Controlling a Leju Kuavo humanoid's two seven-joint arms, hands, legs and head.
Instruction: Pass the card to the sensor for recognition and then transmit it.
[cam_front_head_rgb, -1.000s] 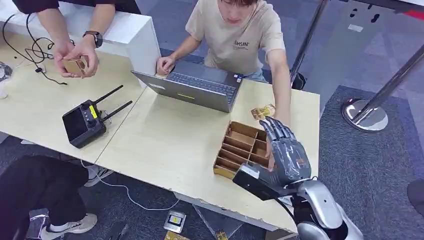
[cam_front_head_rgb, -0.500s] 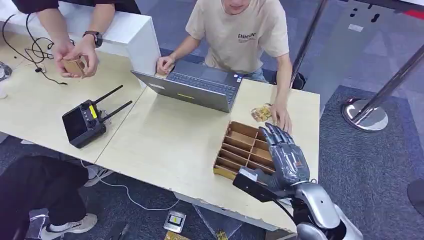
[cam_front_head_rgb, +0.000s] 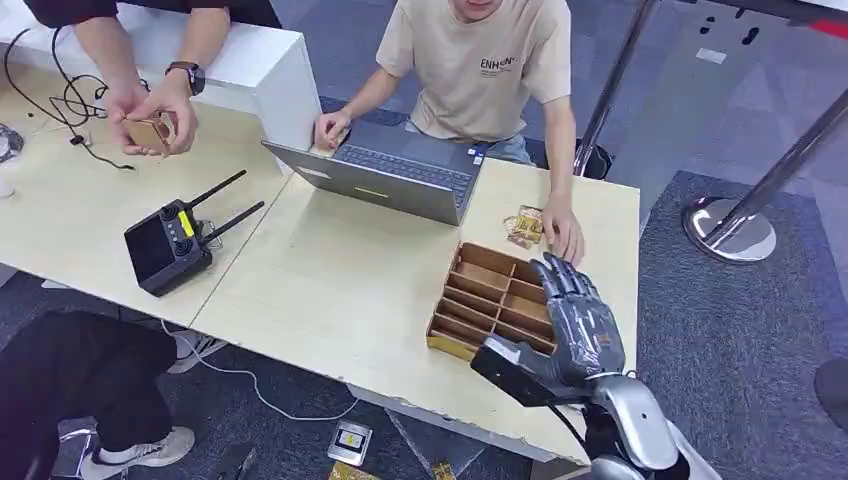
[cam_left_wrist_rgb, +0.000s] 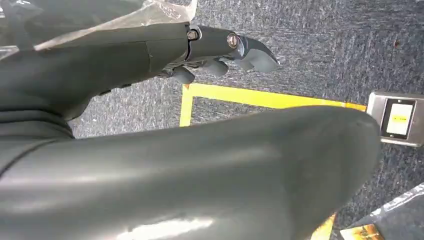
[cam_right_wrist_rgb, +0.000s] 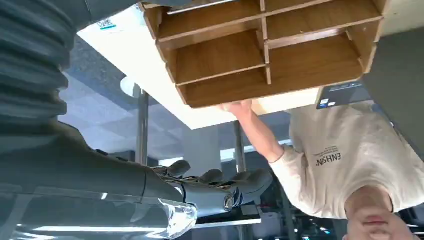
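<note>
The right hand (cam_front_head_rgb: 583, 322) was held above the near right corner of the wooden divided tray (cam_front_head_rgb: 483, 290) on the worktop (cam_front_head_rgb: 340, 280), its fingers spread and nothing gripped. A small stack of cards (cam_front_head_rgb: 524, 225) was seen beyond the tray, just beside a person's hand (cam_front_head_rgb: 563, 236). The left hand (cam_left_wrist_rgb: 220, 52) was hanging over the carpet with fingers open and extended, holding nothing.

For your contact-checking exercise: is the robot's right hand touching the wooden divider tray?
No. In the head view the right robot hand overlaps the wooden divider tray, but it is hovering above the tray, not touching it.
</note>
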